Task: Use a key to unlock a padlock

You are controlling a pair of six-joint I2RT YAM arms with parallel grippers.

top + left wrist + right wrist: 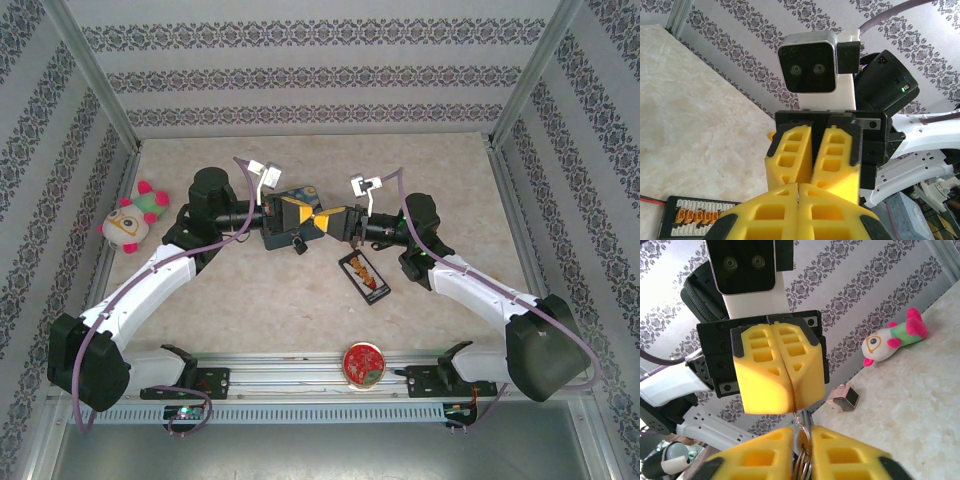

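Note:
My two grippers meet tip to tip above the middle of the table. The left gripper is shut, and the thin grey key sticks out of the seam between its yellow fingers. The key's metal ring sits between the fingers of the right gripper, which have closed on it with a narrow gap left. The padlock, tiny and black, lies on the table just below the left gripper, and neither gripper touches it.
A blue tin lies under the left gripper. A black pack lies in front of the right arm. A plush toy sits at the left. A round red tin rests on the front rail. A small pale box lies on the table.

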